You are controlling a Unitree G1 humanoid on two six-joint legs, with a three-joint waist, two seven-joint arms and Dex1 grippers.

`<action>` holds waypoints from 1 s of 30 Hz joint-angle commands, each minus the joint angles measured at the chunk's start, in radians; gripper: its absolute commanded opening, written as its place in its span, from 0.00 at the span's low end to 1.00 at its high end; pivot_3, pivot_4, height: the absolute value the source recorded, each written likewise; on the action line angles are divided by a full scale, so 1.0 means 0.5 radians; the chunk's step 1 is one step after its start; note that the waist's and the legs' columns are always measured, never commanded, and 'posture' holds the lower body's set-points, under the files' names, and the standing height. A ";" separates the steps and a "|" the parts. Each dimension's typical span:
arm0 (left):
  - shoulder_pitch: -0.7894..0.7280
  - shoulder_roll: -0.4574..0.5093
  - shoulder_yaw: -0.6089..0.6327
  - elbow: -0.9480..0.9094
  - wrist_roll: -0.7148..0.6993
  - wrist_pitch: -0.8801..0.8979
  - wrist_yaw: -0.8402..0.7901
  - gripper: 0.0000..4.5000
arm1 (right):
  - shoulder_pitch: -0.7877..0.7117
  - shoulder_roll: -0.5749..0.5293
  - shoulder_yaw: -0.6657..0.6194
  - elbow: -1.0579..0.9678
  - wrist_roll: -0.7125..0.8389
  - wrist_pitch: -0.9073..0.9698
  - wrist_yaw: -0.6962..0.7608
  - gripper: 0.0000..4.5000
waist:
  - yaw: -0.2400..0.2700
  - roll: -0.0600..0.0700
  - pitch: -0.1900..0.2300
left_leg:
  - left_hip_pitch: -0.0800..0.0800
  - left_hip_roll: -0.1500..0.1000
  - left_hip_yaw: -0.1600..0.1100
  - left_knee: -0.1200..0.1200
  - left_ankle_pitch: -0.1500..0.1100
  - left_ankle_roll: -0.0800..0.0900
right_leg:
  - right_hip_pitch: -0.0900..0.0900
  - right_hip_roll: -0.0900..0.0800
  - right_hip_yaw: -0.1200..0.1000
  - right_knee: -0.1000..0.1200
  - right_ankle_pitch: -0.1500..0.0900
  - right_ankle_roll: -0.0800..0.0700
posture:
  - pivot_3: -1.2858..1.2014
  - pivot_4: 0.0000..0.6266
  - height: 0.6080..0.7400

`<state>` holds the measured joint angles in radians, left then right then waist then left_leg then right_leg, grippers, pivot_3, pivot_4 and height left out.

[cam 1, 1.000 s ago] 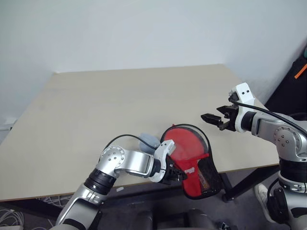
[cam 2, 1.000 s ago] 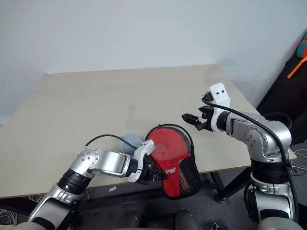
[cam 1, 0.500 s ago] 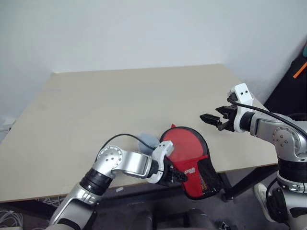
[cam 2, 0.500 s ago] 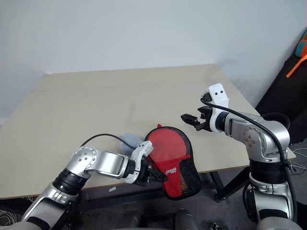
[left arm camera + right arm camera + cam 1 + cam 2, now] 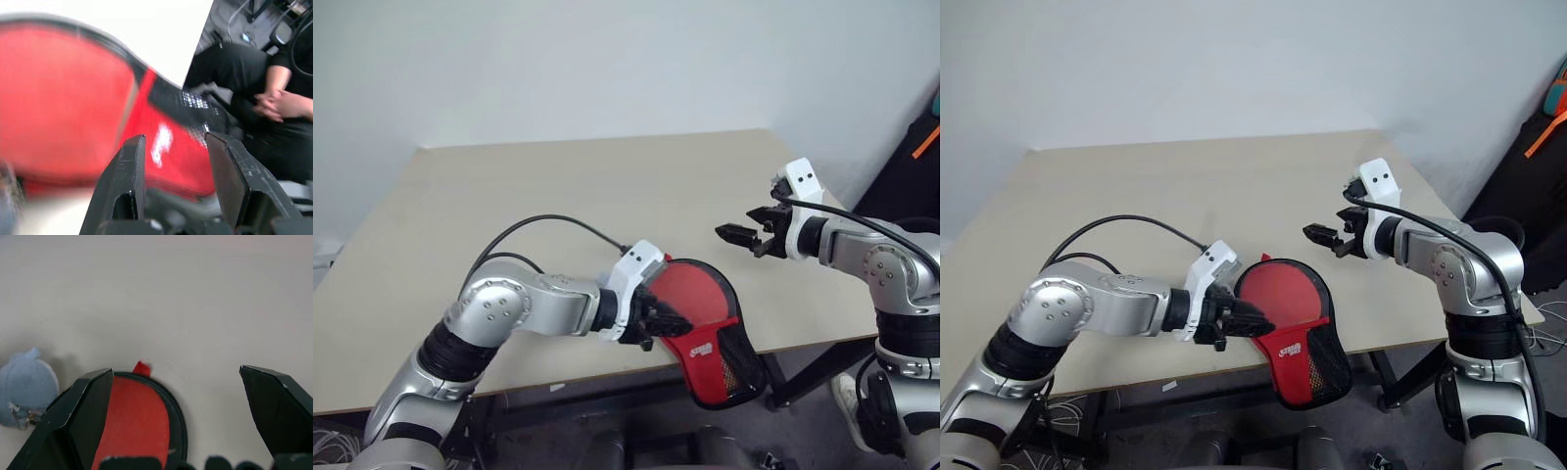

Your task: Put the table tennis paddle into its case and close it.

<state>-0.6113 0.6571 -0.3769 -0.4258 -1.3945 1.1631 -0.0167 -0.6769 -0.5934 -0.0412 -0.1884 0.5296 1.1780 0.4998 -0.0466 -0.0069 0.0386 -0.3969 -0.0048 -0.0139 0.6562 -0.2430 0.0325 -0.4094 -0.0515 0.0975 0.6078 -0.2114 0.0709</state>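
My left gripper (image 5: 1239, 320) hovers over the left side of the case (image 5: 1293, 323). Its two black fingers (image 5: 128, 181) are a little way apart, and I can see red cloth between them in my wrist view. I don't think they are pinching anything.

The case lies red side up at the front edge of the table (image 5: 558, 196). Its round part rests on the table. Its narrow end, with the white logo and the black mesh, hangs over the edge. I can see the paddle's red face, so I can tell it is inside. A small red tab (image 5: 142, 368) sticks out at the far rim of the round part.

My right gripper (image 5: 740, 236) hangs in the air just past the case, on its far right side. Its fingers are wide apart and hold nothing. A pale blue-grey wad (image 5: 24, 387) lies on the table near the case.

I think the job now is shutting the case. To do it well, one hand should press the round part flat so it cannot slide off the table. The other hand should pinch the little tab firmly and pull slowly along the black edge. The cloth is soft and could bunch up.
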 commanded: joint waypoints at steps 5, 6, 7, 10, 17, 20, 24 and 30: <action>0.048 -0.216 -0.252 0.026 0.883 -0.380 -0.502 0.44 | -0.141 -0.040 0.045 0.131 -0.075 -0.164 0.089 1.00 | 0.000 0.000 0.002 | 0.000 0.001 0.000 0.000 0.000 0.001 | 0.000 0.001 0.000 0.000 0.000 0.000 | 0.52 0.00 1.00; 0.059 -0.241 -0.255 0.034 0.946 -0.406 -0.532 0.44 | -0.135 -0.038 0.054 0.133 -0.076 -0.171 0.094 1.00 | 0.000 0.000 0.002 | -0.001 0.001 0.000 0.001 0.000 0.001 | 0.000 0.001 0.000 0.000 0.000 0.000 | 0.52 0.00 1.00; 0.072 -0.255 -0.239 0.036 0.986 -0.421 -0.569 0.44 | -0.120 -0.036 0.064 0.128 -0.076 -0.174 0.098 1.00 | -0.001 0.000 0.002 | 0.000 0.002 0.000 0.002 0.000 0.002 | 0.000 0.001 0.000 0.001 0.000 0.000 | 0.52 0.00 1.00; 0.117 -0.216 -0.100 0.013 1.027 -0.439 -0.694 0.44 | -0.022 -0.026 0.078 0.048 -0.055 -0.175 0.113 1.00 | -0.001 0.000 0.002 | 0.000 0.002 0.000 0.003 0.000 0.002 | 0.000 0.001 0.000 0.002 0.000 0.000 | 0.52 0.00 1.00; 0.230 0.072 0.432 0.109 0.985 -0.475 -1.032 0.44 | 0.163 0.106 0.082 -0.133 -0.015 -0.143 0.036 1.00 | -0.010 0.002 0.006 | 0.000 0.006 0.000 0.005 0.000 0.002 | -0.001 0.003 0.000 0.005 0.000 0.001 | 0.52 0.00 1.00; 0.263 0.207 0.550 0.275 1.150 -0.572 -1.152 0.44 | 0.226 0.220 0.099 -0.191 -0.011 -0.112 -0.037 1.00 | -0.012 0.002 0.007 | 0.001 0.006 0.000 0.007 0.000 0.002 | 0.000 0.004 0.000 0.007 0.000 0.001 | 0.52 0.00 1.00; 0.433 0.404 0.527 0.397 1.461 -0.823 -1.375 0.44 | 0.324 0.381 0.161 -0.303 -0.027 -0.087 -0.137 0.73 | -0.013 0.003 0.007 | 0.001 0.006 0.000 0.005 0.000 0.002 | -0.001 0.003 0.000 0.007 0.000 0.001 | 0.52 0.00 1.00; 0.722 0.381 0.565 0.392 1.578 -0.927 -1.497 0.44 | 0.401 0.620 0.328 -0.262 -0.130 -0.197 -0.284 0.24 | -0.009 0.002 0.008 | 0.000 0.009 -0.001 0.002 0.000 0.002 | -0.003 0.003 -0.002 0.007 0.000 0.000 | 0.52 0.00 1.00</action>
<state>-0.2437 0.8581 -0.1266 -0.2031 -0.6121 0.7268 -0.7526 -0.4731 -0.2849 0.1205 -0.3075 0.4883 1.1149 0.3771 -0.0511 -0.0060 0.0426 -0.3971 -0.0002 -0.0145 0.6575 -0.2431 0.0333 -0.4110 -0.0505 0.0959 0.6111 -0.2114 0.0710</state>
